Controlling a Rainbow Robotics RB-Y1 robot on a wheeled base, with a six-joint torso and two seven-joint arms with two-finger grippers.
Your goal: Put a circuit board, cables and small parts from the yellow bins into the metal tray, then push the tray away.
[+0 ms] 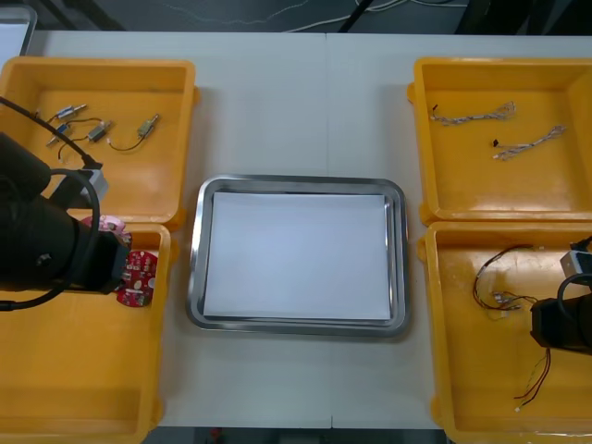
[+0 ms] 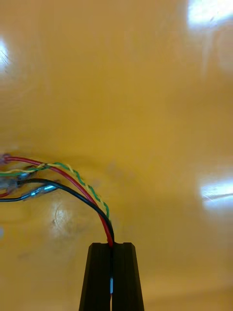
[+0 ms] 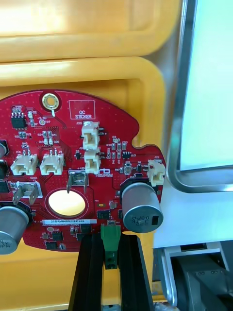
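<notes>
while left gripper (image 3: 110,240) clamps board (image 3: 73,160), right gripper (image 2: 111,245) pinches cables (image 2: 73,182).

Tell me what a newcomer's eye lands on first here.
The red circuit board, pinched at its green connector by the left gripper at the near left yellow bin. Then the right gripper shut on coloured cables in the near right bin, and the white-lined metal tray between.

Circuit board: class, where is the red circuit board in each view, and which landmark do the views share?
Front view: red circuit board in the near left yellow bin, by its tray-side wall.
Left wrist view: ahead of the left gripper, whose fingers clamp its green connector.
Right wrist view: the cable bin floor, the right gripper shut on cables.
Shared landmark: rim of the metal tray, beside that bin.
</notes>
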